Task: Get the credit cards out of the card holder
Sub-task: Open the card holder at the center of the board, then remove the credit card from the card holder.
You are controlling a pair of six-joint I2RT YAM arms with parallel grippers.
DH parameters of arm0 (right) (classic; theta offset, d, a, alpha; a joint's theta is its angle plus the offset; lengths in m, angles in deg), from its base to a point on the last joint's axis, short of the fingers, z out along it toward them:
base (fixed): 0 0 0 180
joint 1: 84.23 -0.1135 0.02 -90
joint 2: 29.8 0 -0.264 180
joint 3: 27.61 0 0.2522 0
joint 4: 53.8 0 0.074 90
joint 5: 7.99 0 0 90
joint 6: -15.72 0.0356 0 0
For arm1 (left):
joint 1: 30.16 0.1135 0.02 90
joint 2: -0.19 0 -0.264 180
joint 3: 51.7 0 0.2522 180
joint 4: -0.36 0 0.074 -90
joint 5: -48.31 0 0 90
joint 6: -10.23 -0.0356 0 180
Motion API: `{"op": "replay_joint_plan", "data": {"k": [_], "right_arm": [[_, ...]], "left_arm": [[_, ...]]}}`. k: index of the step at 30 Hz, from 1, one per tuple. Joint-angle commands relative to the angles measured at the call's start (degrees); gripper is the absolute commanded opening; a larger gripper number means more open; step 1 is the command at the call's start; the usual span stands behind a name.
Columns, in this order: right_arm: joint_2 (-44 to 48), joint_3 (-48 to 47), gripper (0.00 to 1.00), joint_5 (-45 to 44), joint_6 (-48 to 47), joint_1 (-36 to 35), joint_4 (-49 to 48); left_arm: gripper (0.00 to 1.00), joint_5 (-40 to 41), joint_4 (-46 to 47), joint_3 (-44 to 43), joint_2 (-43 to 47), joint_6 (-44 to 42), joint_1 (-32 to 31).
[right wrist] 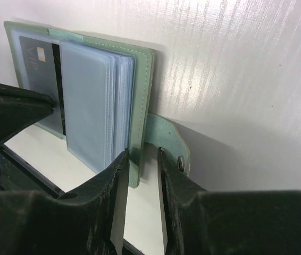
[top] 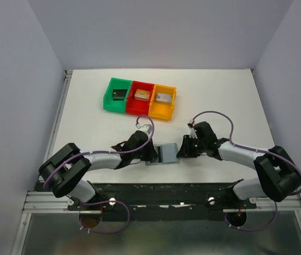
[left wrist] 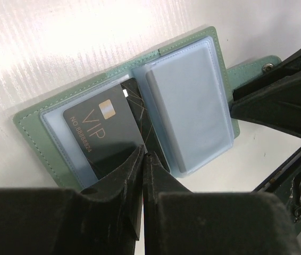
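The card holder [top: 167, 154] lies open on the table between both grippers, grey-green cover [left wrist: 33, 127] outside, pale blue pockets inside. A black VIP credit card [left wrist: 100, 133] sits in its left pocket. The card's uncovered edge pokes out of the pocket. My left gripper [left wrist: 143, 155] is shut on that card's lower edge. My right gripper [right wrist: 140, 154] is open at the holder's right side [right wrist: 142, 79], its fingers either side of the cover edge, one by the closing tab [right wrist: 166, 135]. From above, the left gripper [top: 155, 155] and right gripper [top: 184, 150] flank the holder.
A green bin [top: 107, 98], a red bin [top: 137, 110] and an orange bin [top: 162, 112] stand in a row at the back, each with a chunky piece inside. The table's near edge and the black mounting rail [top: 161, 188] lie just below the holder.
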Motion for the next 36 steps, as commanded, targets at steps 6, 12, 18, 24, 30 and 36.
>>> {"op": "replay_joint_plan", "data": {"k": [6, 12, 18, 24, 30, 36], "right_arm": [[7.1, 3.8, 0.35, -1.1, 1.9, 0.9, -0.6], [16.0, 2.1, 0.36, -3.1, -1.7, 0.8, 5.7], [20.7, -2.1, 0.4, -3.0, -6.7, 0.8, 11.2], [21.5, -8.0, 0.43, -10.5, -11.8, -5.1, 15.7], [16.4, -13.6, 0.51, -25.9, -11.2, -12.0, 17.4], [8.2, -14.4, 0.54, -9.3, -3.4, -11.7, 10.1]], "left_arm": [[0.21, 0.6, -1.9, -0.4, 0.2, -2.9, 0.5], [0.27, 0.8, -4.2, -1.9, 2.2, -4.6, 0.4], [0.4, 1.9, -8.0, -4.5, 5.0, -6.0, 0.3], [0.49, 3.5, -11.2, -5.8, 10.3, -5.9, 0.3], [0.52, 7.2, -12.3, -4.7, 14.0, -5.5, 0.4], [0.37, 8.8, -10.6, -1.7, 12.2, -3.9, 0.5]]}}
